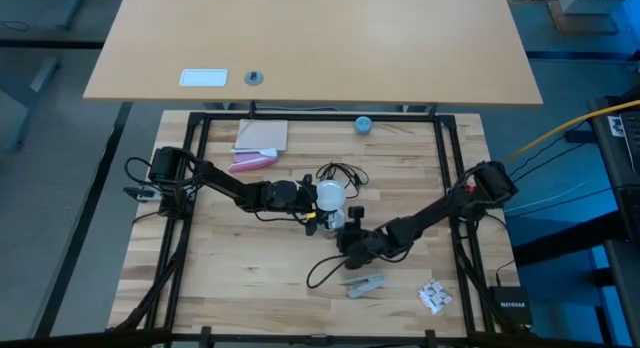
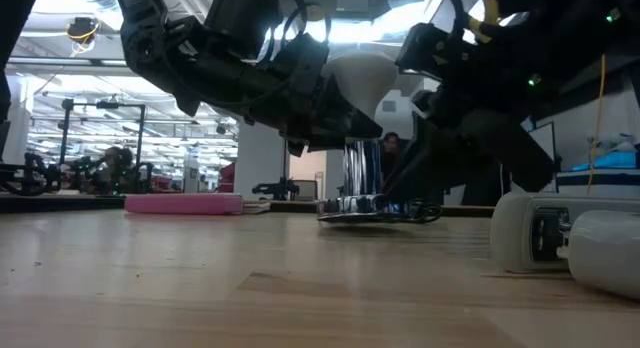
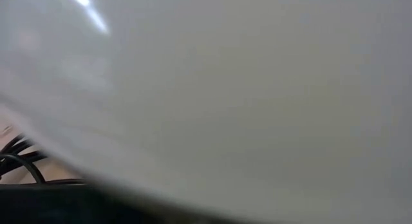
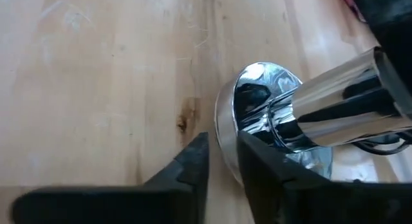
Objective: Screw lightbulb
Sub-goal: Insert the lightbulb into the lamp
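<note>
From above, both arms meet at the middle of the wooden table point(image 1: 220, 278): the left gripper point(image 1: 312, 200) is closed around the white lightbulb point(image 1: 329, 195), while the right gripper point(image 1: 350, 228) sits just beside it, low at the lamp fitting, with a thin black cord point(image 1: 340, 174) looped nearby. At table height, the lightbulb point(image 2: 365, 76) shows as a white dome tapering down onto a shiny chrome stem point(image 2: 358, 170) that rises from a round silver base point(image 2: 380, 210); the left gripper point(image 2: 330, 113) clasps it from the side, and a pink object point(image 2: 183, 203) lies farther back. The left wrist camera is filled almost wholly by the lightbulb's point(image 3: 244, 102) pale surface, so close is the hold. The right wrist camera shows the right gripper point(image 4: 222, 163) with its fingers point(image 4: 193, 161) narrowly parted, the edge of the silver base point(image 4: 225, 124) lying at the gap; whether they pinch it or have just let go, I cannot tell. The step in hand seems to be the turning of the bulb into its socket. The next move likely calls for the base held steady while the left wrist rotates, keeping the bulb straight on the stem.
</note>
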